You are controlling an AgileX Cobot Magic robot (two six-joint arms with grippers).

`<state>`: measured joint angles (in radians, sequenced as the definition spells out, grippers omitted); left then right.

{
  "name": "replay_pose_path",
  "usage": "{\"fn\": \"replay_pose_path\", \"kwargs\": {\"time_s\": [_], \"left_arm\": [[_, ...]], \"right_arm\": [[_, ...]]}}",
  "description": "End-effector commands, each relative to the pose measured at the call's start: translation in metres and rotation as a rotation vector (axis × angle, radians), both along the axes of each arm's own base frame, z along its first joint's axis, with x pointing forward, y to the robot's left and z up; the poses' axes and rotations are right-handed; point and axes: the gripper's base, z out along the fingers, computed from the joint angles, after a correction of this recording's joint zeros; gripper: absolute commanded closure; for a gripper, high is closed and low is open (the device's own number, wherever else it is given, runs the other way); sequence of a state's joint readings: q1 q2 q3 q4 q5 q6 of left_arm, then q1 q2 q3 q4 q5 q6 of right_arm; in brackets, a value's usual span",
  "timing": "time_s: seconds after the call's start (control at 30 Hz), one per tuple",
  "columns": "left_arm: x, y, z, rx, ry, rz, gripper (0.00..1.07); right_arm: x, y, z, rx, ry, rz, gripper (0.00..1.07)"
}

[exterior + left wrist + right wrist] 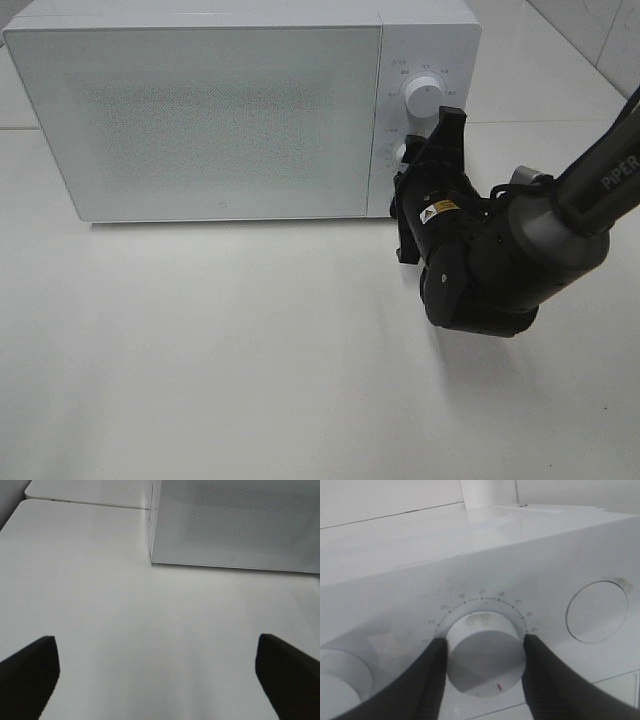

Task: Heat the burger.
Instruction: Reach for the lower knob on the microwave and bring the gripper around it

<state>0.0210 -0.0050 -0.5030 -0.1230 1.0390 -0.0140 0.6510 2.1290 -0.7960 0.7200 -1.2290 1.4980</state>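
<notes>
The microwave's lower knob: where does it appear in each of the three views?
Exterior high: the lower knob is a white sliver on the control panel, mostly behind the right hand.
Left wrist: not in it.
Right wrist: the lower knob, gripped by the hand.
Shared landmark: the microwave, in all views.

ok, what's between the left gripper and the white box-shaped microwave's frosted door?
Only bare white tabletop, per the left wrist view; the left gripper hangs open short of the closed white microwave.
</notes>
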Motion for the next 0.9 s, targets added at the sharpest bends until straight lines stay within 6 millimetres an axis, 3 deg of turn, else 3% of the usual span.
{"fn": "replay_pose_path", "kwargs": {"time_s": [0.03, 0.07, 0.2, 0.6, 0.9], "left_arm": [[-0.002, 0.0, 0.0, 0.002, -0.026, 0.001, 0.07], [-0.002, 0.0, 0.0, 0.002, -0.026, 0.001, 0.07], [-0.002, 0.0, 0.0, 0.002, -0.026, 0.001, 0.07], [-0.002, 0.0, 0.0, 0.002, -0.026, 0.001, 0.07], [-0.002, 0.0, 0.0, 0.001, -0.026, 0.001, 0.07]], "right_arm": [[0.008, 0.002, 0.024, -0.034, -0.167, -0.016, 0.92], [0.008, 0.002, 0.024, -0.034, -0.167, -0.016, 0.92], [0.008, -0.003, 0.023, -0.054, -0.152, -0.068, 0.74], [0.006, 0.0, 0.017, -0.093, -0.095, -0.036, 0.48], [-0.008, -0.004, 0.02, -0.148, -0.043, 0.001, 0.44]]}}
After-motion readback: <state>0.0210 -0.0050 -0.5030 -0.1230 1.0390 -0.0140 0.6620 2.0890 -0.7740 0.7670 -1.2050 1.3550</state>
